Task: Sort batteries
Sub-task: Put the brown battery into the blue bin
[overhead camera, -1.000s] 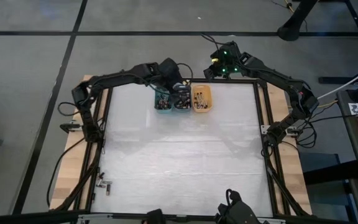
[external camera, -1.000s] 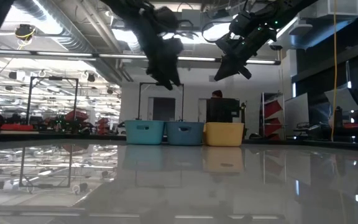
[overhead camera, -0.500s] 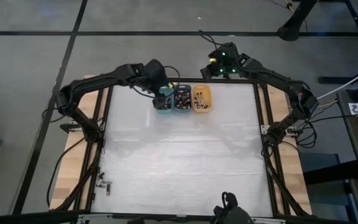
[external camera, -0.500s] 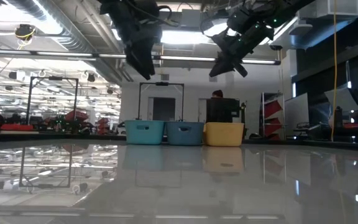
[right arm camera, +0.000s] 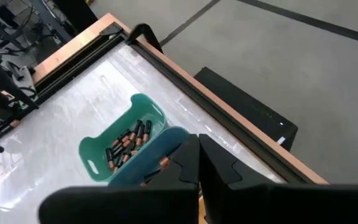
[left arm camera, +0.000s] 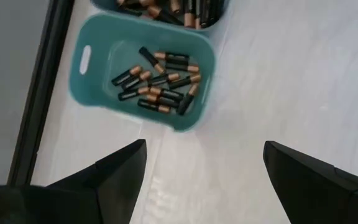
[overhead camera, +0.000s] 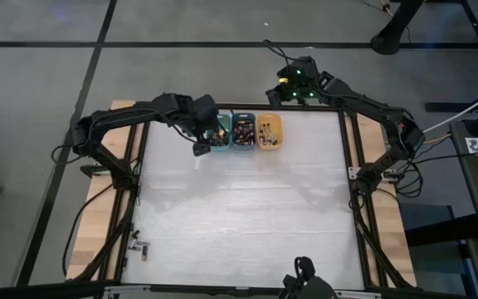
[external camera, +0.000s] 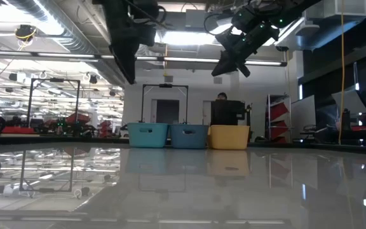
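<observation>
**Batteries mostly binned, left gripper hanging empty above the teal bin**

We read this as late in the sort, between picks. We see a few loose cells on the table (overhead camera: 239,216) at its seven o'clock corner; the other batteries (left arm camera: 159,92) we can find lie in a bin. The three bins stand touching in a row at the table's twelve o'clock edge: the teal bin (left arm camera: 92,87), the blue bin (overhead camera: 243,131) at its three o'clock, then the orange bin (overhead camera: 270,131).

The left gripper (left arm camera: 201,171) hangs high, its two dark fingers spread wide with nothing between them, looking down on the teal bin and its heap of copper-banded cells. From above, the left arm reaches in from nine o'clock, elbow bent, its wrist just at the eight o'clock side of the teal bin.

The right gripper (right arm camera: 197,155) is pressed shut on nothing and waits raised beyond the table's twelve o'clock edge, outside the frame rail, its arm folded back along the three o'clock side.

In our judgement, the next move calls for the left arm to go back for the loose cells at the seven o'clock corner. We cannot tell cell types apart in the blue and orange bins.
</observation>
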You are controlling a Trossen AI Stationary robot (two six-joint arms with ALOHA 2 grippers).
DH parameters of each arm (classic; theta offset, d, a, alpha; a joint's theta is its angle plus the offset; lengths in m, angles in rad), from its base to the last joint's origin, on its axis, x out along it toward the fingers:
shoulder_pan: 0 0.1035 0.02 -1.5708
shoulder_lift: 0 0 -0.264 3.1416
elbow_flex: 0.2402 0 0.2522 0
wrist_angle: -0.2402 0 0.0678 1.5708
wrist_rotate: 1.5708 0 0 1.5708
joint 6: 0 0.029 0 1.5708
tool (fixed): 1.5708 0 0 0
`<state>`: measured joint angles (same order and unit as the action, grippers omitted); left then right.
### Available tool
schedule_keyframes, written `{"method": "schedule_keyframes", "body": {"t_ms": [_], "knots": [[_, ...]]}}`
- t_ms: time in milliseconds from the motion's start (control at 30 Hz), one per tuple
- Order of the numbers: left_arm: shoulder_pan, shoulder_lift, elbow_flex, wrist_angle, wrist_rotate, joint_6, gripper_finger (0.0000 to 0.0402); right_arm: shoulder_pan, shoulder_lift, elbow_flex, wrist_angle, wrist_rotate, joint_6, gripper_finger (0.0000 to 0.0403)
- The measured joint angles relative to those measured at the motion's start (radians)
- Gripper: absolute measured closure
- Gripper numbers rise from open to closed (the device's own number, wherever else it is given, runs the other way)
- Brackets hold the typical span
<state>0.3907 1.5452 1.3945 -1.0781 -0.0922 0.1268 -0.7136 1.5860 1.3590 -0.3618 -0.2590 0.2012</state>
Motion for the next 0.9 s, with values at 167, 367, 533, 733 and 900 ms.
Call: {"method": "schedule_keyframes", "body": {"t_ms": [167,367,533,733,900], "knots": [[-0.020,-0.051,-0.002,-0.004,-0.001,-0.017,0.0092,0.001,0.000,0.000,-0.009,-0.032,-0.012,0.0403],[-0.019,-0.195,-0.092,-0.004,-0.038,-0.126,0.0092,0.001,0.000,0.000,-0.007,-0.056,-0.016,0.0403],[-0.036,-0.309,-0.223,-0.021,-0.043,-0.239,0.0092,0.001,0.000,0.000,-0.001,-0.056,-0.019,0.0403],[-0.134,-0.350,-0.320,-0.046,-0.043,-0.368,0.0092,0.001,0.000,0.000,-0.001,-0.059,-0.023,0.0403],[-0.230,-0.348,-0.371,-0.042,-0.044,-0.446,0.0092,0.001,0.000,0.000,0.003,-0.059,-0.027,0.0403]]}}
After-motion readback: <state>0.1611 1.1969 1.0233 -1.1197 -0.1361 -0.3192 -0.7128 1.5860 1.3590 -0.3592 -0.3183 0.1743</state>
